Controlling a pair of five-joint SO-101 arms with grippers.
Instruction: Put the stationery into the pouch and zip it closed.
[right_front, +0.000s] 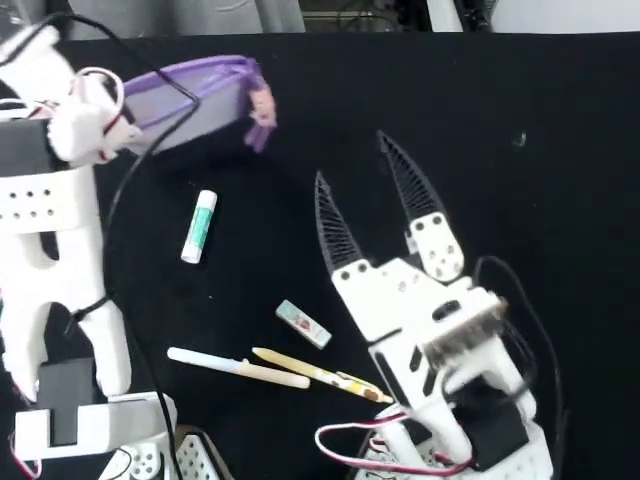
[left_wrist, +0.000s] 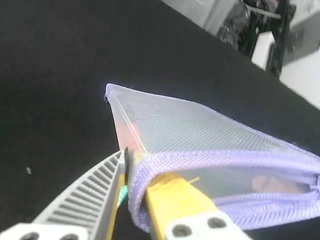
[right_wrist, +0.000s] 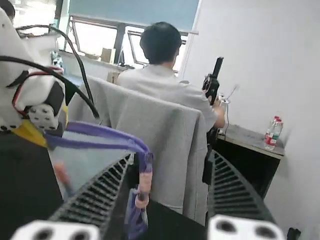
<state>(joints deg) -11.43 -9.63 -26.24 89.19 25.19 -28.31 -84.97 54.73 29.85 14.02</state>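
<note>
Pouch at far edge (left hand)

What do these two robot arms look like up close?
Both arms are chunky white plastic with black motor blocks. The right arm has long, tapering black ribbed fingers; the left arm has one grey ribbed finger and one yellow finger. Black, red and white cables loop around them.

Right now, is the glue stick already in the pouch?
No, the glue stick lies on the table, apart from the pouch.
</note>
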